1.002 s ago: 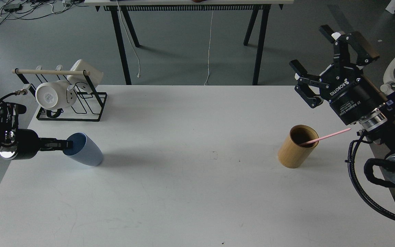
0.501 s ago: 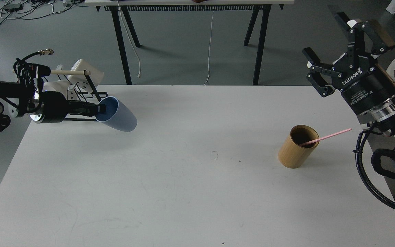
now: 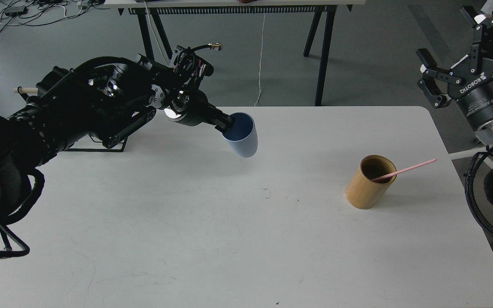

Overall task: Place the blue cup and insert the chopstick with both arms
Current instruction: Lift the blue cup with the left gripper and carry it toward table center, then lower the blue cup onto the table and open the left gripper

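Nearest to us, the white table lies bare across its front part. Further in, on our right side, a tan bamboo holder stands upright on the tabletop, and the pink chopstick leans inside it, its lower end down in the holder and its upper end sticking out past the rim toward the right edge of the table.

Our left arm reaches in from the left and stretches over the back half of the table. Our left gripper is pinched closed on the rim of the blue cup, with one finger inside the mouth and the other hidden behind the wall. The cup hangs in the air above the table, tilted, its mouth turned up and toward the gripper and its base pointing down and to the right. Its faint shadow falls on the tabletop below. The cup is well apart from the bamboo holder.

Behind the left arm, only the base wire and one end of the wooden rod of the black rack show.

At the far right, our right gripper is raised beyond the table edge, its fingers spread wide with nothing between them, well above the chopstick.
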{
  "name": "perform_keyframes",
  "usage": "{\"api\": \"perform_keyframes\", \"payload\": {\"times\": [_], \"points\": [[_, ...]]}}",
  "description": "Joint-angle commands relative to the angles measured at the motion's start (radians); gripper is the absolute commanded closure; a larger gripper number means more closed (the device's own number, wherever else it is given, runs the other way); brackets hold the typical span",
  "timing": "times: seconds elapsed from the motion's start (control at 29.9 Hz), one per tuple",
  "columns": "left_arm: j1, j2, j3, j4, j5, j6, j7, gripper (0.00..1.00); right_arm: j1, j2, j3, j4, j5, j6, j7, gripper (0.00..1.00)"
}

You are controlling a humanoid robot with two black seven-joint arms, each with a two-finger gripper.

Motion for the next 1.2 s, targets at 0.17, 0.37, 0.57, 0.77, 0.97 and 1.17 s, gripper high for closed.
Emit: {"api": "perform_keyframes", "payload": {"times": [0.17,0.37,0.57,0.77,0.97,1.17], "points": [[0.002,-0.054,0.103,-0.001,0.002,0.000,0.000,0.99,0.000,0.001,0.001,-0.014,0.001,0.000,0.000,0.08],[0.002,-0.090,0.102,-0.004,-0.005,0.000,0.000,0.99,-0.002,0.000,0.001,-0.014,0.001,0.000,0.000,0.08],[0.007,-0.118,0.105,0.002,-0.001,0.000,0.000,0.99,-0.008,0.000,0.001,-0.014,0.001,0.000,0.000,0.08],[0.030,-0.118,0.156,0.015,-0.004,0.000,0.000,0.99,-0.008,0.001,-0.001,-0.015,0.001,0.000,0.000,0.08],[0.054,-0.118,0.160,0.011,-0.004,0.000,0.000,0.99,-0.008,0.004,-0.002,-0.015,0.001,0.000,0.000,0.08],[0.058,-0.118,0.159,0.011,-0.007,0.000,0.000,0.98,-0.008,0.003,-0.001,-0.015,0.001,0.000,0.000,0.08]]}}
